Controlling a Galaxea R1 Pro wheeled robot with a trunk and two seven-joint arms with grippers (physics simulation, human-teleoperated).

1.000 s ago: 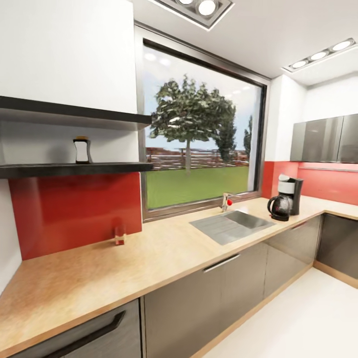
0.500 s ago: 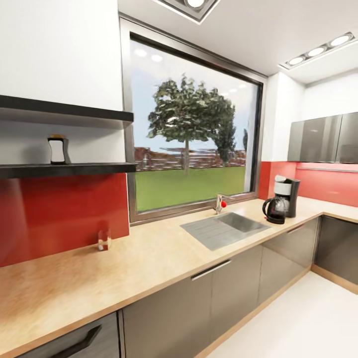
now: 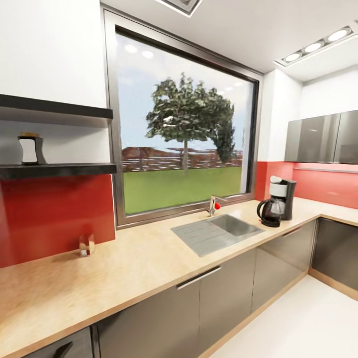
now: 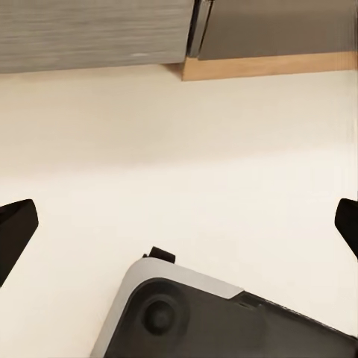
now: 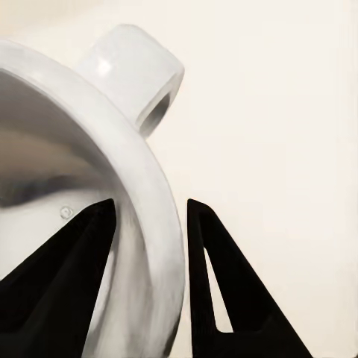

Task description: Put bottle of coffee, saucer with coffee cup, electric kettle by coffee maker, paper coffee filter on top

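Tabletop (image 3: 149,258) of light wood grain runs beneath the window, carrying the tall dark grey coffee maker (image 3: 284,198) at its far end past the inset steel sink (image 3: 219,231). Small squat coffee bottle (image 3: 30,148) stands on the black wall shelf (image 3: 59,170). Right tool (image 5: 149,246) clamps the white handled cup's rim (image 5: 160,224), one finger inside; left tool (image 4: 179,224) gapes wide, holding nothing, over pale floor (image 4: 224,149).

Right gripper (image 5: 149,224) pointing down, its two black fingers (image 5: 216,291) pinched on the rim of the white coffee cup (image 5: 112,149), left gripper (image 4: 179,224) pointing down, fingers spread wide, holding nothing
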